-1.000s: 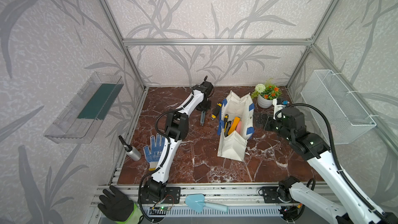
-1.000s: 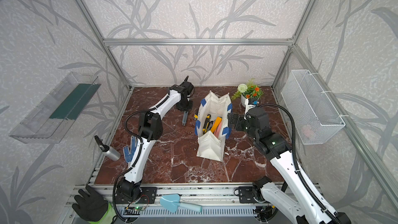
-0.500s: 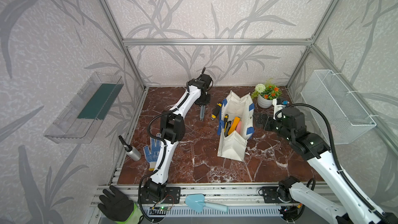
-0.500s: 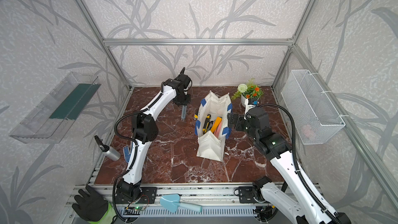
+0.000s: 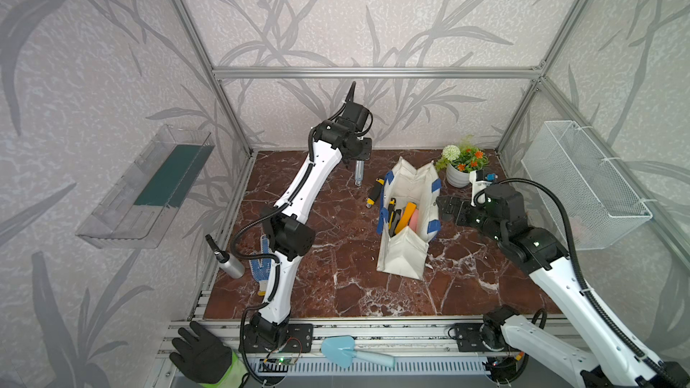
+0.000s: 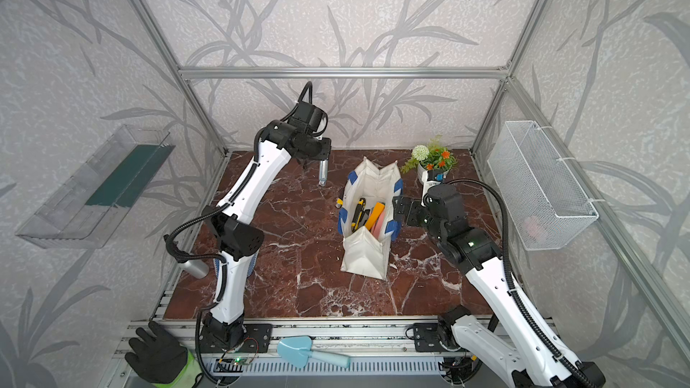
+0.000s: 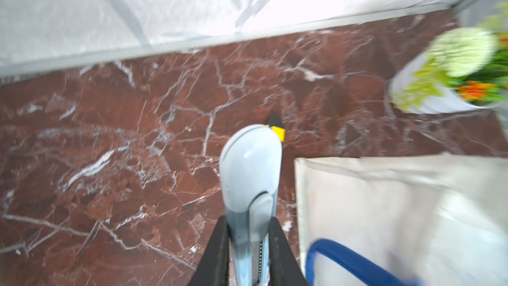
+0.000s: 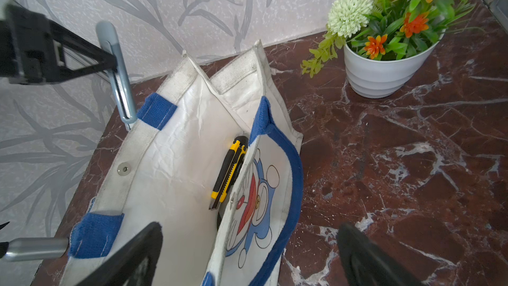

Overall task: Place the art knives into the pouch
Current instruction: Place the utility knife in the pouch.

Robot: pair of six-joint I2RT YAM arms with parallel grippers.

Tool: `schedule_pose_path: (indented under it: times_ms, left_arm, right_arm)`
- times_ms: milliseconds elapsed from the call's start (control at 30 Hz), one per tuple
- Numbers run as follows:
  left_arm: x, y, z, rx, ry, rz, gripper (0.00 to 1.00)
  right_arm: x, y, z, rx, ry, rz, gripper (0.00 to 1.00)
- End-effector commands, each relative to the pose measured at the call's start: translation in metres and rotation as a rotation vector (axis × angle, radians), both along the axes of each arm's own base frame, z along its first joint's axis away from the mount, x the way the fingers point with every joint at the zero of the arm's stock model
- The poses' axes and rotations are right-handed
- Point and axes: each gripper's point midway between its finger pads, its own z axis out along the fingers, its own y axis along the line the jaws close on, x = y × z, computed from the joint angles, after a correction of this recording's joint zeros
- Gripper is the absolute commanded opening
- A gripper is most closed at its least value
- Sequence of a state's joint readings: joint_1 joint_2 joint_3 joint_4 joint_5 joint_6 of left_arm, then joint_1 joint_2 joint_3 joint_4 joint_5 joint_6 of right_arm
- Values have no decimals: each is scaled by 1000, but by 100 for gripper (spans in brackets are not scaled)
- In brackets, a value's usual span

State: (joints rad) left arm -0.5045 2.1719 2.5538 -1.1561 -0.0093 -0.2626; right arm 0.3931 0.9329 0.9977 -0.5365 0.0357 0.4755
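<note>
Black-fingered, the left end effector (image 7: 248,222) pinches the art knife (image 7: 250,166), one finger pressed against each flat side. The pale grey knife hangs close to upright above the red-brown marble bench (image 5: 336,274), in the upper middle of both top views. It is outside the pouch (image 5: 403,255), to the left of it and nearer the back wall. In the right wrist view the knife sits at the upper left of the frame, its lower end just behind the pouch rim.

The pouch stands open, right of centre in both top views. The right end effector (image 8: 250,228) is spread wide and holds nothing. It sits at the pouch's right-hand side, with one finger over the open mouth, the other over bare bench, and the cat-printed wall between them. Whether it touches the fabric cannot be told.

A yellow-and-black cutter (image 8: 228,174) lies inside the pouch beside an orange item (image 5: 407,214). A second cutter (image 5: 374,194) lies on the bench just left of the pouch. A white flower pot (image 5: 457,178) stands near the pouch's far right corner.
</note>
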Motion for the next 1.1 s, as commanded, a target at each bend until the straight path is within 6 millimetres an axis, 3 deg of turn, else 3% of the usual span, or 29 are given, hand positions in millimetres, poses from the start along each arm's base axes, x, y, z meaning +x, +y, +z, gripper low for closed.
schedule_pose_path:
  times_ms: [0, 100, 233, 367, 567, 733, 1067]
  left_arm:
    - [-19, -20, 45, -50, -98, -88, 20]
    - [-34, -36, 58, -76, -116, -146, 20]
    - [-54, -55, 60, -102, -98, -222, 20]
    - [-75, -81, 52, -129, -63, -306, 20]
    - [-97, -104, 39, -148, -3, -361, 21]
    - [-108, -112, 41, -135, -11, -380, 21]
    - [-106, -105, 87, -132, -163, -371, 20]
  right_arm:
    - [2, 3, 4, 3, 22, 10, 99]
    - [6, 6, 9, 27, 26, 5, 99]
    - [10, 7, 15, 30, 10, 4, 99]
    - [6, -2, 8, -19, 27, -17, 99]
    - [-1, -7, 3, -21, 38, -33, 99]
    - [-6, -8, -4, -21, 57, -30, 99]
    - [-8, -5, -9, 11, 66, -27, 99]
